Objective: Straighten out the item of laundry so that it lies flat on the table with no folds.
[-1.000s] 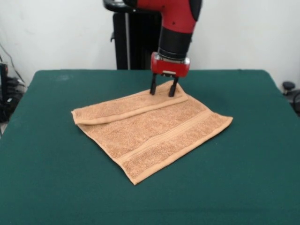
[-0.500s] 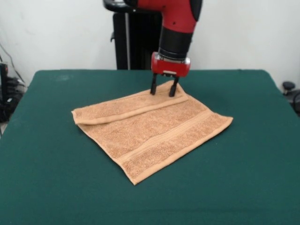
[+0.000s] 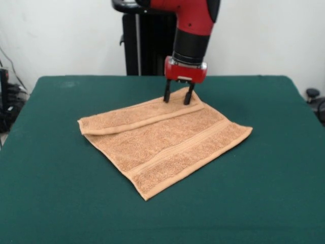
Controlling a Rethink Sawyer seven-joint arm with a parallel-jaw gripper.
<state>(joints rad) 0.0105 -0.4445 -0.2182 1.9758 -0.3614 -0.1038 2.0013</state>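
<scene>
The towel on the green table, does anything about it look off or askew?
Yes. The towel is not flat: its far edge is folded over onto itself, making a doubled strip from the left corner to beneath the end effector. It also lies skewed to the table edges. The end effector is open over the fold's right end.

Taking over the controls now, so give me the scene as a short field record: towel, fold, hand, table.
towel: orange-tan towel, lying mid-table
fold: far edge strip turned over onto the towel, not yet flat
hand: hand open, fingers straddling the strip's far corner
table: green table
</scene>
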